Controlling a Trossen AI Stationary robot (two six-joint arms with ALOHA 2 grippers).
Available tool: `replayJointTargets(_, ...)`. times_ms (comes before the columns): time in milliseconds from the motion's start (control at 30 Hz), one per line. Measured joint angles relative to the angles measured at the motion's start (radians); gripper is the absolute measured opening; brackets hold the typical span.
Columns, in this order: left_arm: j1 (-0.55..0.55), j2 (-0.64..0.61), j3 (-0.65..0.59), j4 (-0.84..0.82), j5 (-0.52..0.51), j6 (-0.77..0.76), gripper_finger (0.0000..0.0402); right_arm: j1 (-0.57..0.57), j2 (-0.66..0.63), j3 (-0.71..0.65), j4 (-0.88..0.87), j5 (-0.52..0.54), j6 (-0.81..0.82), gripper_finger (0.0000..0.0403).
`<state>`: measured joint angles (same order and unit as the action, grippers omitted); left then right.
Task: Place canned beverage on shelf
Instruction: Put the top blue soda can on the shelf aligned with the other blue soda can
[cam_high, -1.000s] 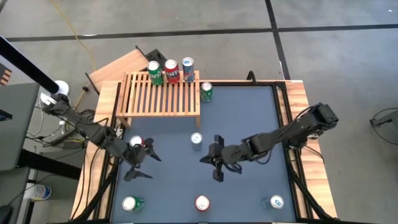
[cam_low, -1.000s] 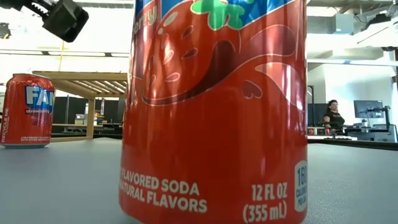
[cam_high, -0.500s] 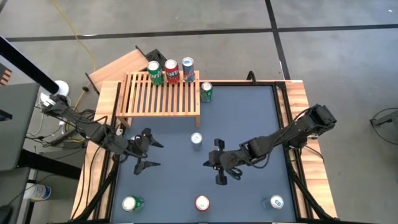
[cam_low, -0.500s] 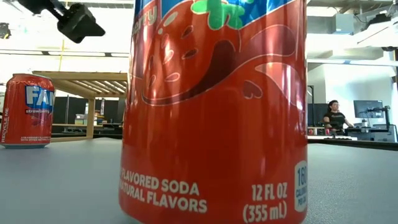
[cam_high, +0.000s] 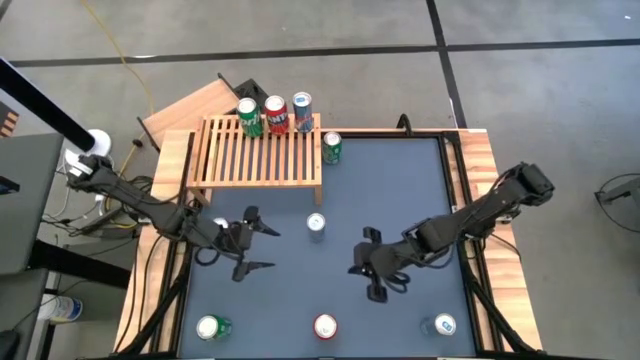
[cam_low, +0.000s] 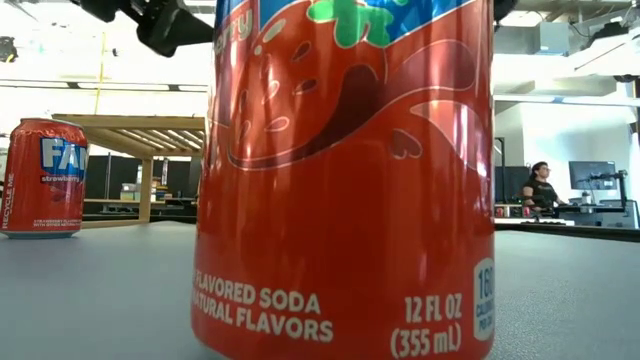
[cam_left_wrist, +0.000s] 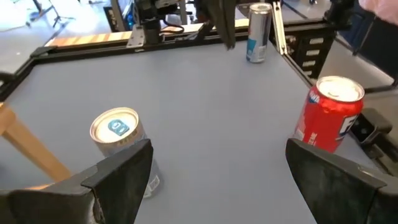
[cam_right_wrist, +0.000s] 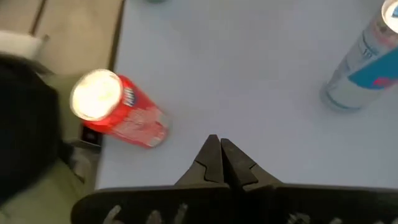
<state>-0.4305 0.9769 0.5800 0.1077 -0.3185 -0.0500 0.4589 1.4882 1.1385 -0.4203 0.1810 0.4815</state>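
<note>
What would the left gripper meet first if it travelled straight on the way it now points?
Probably the right gripper. The open left gripper points across bare table. The silver can stands just to one side of that line, so a finger might clip it; depth is unclear.

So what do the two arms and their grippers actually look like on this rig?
Both arms are slim, dark, jointed links. The left arm runs back to a white rounded part by the table edge; the right arm has a bulkier black joint at its far end. The left gripper and right gripper each end in two flat, black, matte fingers. No markings are readable.
</note>
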Motion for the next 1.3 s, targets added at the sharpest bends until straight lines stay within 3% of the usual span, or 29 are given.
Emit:
replayJointTargets(333,0.058,0.008,0.000,0.029,0.072,0.012,0.0354,0.121,-0.055,0.000,0.016,-0.002,0.218,0.0000)
replayJointTargets(700,0.055,0.007,0.000,0.044,0.167,-0.118,0.0354,0.221,0.007,0.000,0.110,0.059,0.285,0.0000)
replayJointTargets(1300,-0.083,0.178,0.001,0.123,0.183,-0.181,0.0354,0.336,0.007,0.000,0.177,0.348,0.315,0.0000)
